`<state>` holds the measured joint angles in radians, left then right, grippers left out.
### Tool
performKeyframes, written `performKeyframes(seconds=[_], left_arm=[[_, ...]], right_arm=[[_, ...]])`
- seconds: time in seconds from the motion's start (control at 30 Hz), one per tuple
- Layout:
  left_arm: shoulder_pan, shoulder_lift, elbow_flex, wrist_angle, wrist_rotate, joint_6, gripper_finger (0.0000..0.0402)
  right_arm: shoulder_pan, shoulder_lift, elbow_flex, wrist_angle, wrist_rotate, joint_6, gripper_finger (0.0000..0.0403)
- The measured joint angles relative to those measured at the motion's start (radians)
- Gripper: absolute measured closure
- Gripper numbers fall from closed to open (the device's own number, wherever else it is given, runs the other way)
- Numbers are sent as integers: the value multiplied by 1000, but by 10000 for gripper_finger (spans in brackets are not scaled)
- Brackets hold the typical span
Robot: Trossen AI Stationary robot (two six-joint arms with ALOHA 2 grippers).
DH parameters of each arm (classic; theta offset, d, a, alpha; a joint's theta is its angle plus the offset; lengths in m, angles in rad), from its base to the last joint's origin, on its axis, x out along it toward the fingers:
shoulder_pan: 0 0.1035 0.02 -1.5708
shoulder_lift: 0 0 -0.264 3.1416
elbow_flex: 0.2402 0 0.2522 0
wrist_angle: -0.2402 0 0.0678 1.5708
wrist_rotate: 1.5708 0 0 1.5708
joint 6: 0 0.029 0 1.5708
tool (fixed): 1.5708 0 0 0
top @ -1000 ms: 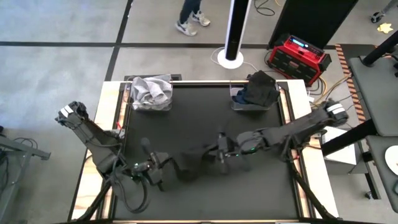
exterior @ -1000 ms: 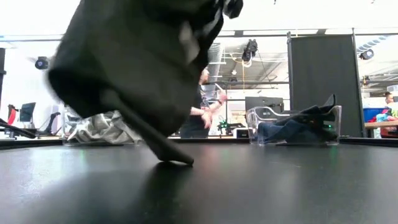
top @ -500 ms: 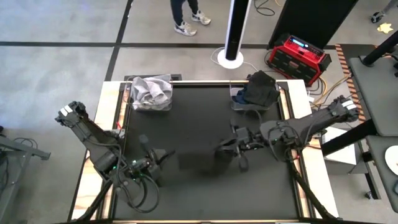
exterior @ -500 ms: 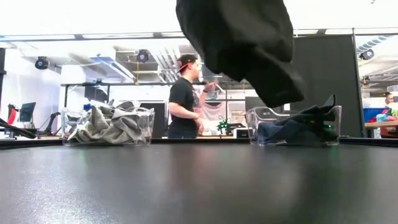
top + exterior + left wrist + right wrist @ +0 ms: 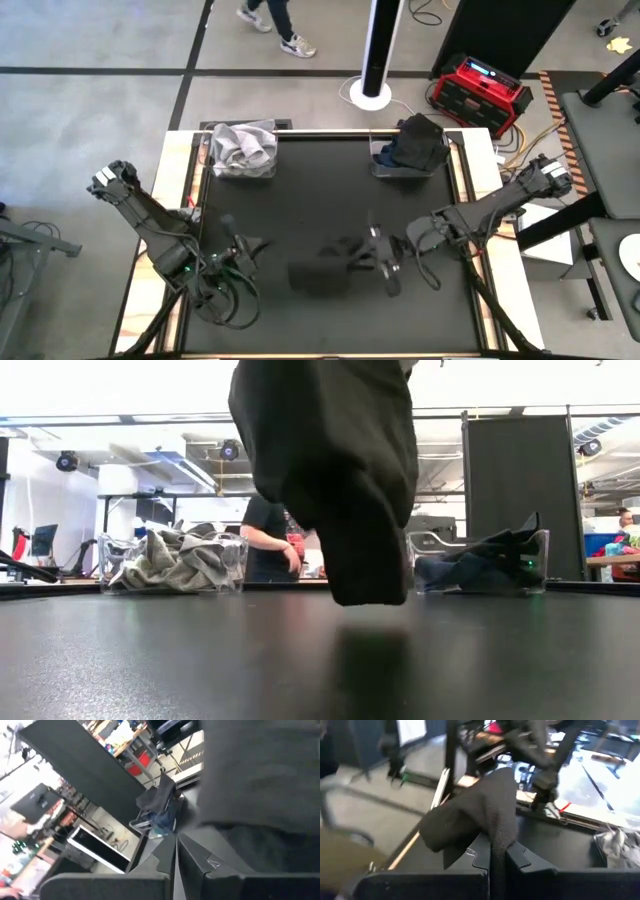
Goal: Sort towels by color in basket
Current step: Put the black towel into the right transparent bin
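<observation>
A black towel [image 5: 322, 272] hangs from my right gripper [image 5: 380, 262] over the middle of the table, toward the near edge. In the low view the black towel [image 5: 330, 470] fills the upper middle, and its lower end [image 5: 365, 592] hangs just above the tabletop. My left gripper [image 5: 243, 252] is shut and holds nothing, left of the towel near the table's left side. Grey and white towels fill the clear basket [image 5: 243, 148] at the far left. Dark towels, one blue, fill the clear basket [image 5: 410, 148] at the far right. My right gripper [image 5: 496, 852] pinches a bunched fold of the black towel [image 5: 499, 836] between its two fingers. The cloth bulges out beyond the fingertips [image 5: 470, 815]. In the low view the towel hangs slack below the hold, clear of the table.
The black mat [image 5: 320, 200] lies bare between the two baskets and the arms. Wooden table edges [image 5: 185, 180] run along both sides. A red case [image 5: 480, 92] and a white pole base [image 5: 372, 95] stand on the floor beyond the far edge; a person walks there.
My right gripper has lifted the black towel off the table, where its tip rested, swung it toward the right, then come back toward the near edge. The towel has swung across the low view and now hangs lower again, its end just above the mat.
</observation>
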<state>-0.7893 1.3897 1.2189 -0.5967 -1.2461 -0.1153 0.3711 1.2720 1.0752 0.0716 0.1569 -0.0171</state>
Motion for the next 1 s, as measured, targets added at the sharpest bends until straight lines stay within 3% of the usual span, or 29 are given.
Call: performKeyframes(seconds=[0.17,0.3,0.4,0.6,0.7,0.83,1.0], left_arm=[[-2,-30,-20,-144,11,-229,385],[7,-56,-44,-133,215,-342,363],[9,-61,-98,-4,299,-290,329],[9,-67,-257,403,361,-80,230],[24,-70,-334,559,395,-34,182],[55,-70,-406,627,395,-41,140],[71,-68,-470,733,398,-9,116]], right_arm=[[62,2,0,-82,0,-106,394],[89,20,0,-81,3,-142,394],[91,41,0,-64,14,-150,394],[89,103,0,-67,147,-128,394],[89,125,0,-66,159,-125,394],[89,142,0,-62,158,-120,394],[89,142,0,-41,170,-123,394]])
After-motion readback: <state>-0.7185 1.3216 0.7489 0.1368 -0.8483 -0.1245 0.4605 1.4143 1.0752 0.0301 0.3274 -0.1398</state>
